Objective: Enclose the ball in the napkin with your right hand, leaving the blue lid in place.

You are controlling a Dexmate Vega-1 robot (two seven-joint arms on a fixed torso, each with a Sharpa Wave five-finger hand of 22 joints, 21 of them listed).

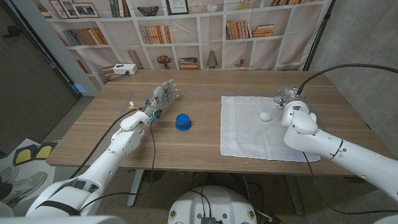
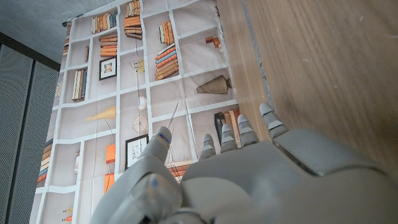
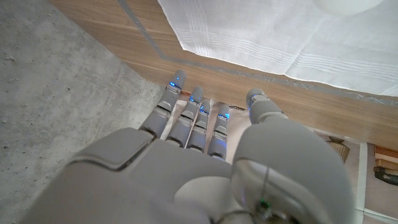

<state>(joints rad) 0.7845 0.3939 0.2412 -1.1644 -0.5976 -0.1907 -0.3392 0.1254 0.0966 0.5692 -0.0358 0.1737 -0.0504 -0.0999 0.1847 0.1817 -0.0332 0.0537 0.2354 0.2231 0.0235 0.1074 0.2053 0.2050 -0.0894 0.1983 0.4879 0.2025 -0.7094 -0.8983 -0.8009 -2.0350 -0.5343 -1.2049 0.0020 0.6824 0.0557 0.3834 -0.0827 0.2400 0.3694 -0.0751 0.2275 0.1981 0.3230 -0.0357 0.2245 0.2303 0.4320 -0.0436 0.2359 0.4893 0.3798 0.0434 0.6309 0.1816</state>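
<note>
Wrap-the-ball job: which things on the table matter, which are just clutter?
Job:
ball, lying on the napkin
napkin, spread flat
right hand, at the napkin's far right corner, empty
blue lid, on bare wood, to be left alone

Lying about:
left hand, idle above the table
white box on the table's far left corner

I see the wooden table point(image 1: 205, 140) carrying a white napkin point(image 1: 249, 134) spread flat on its right half, with a small white ball point(image 1: 265, 116) resting on the cloth, and a blue lid point(image 1: 182, 122) directly on the wood left of the napkin.
</note>
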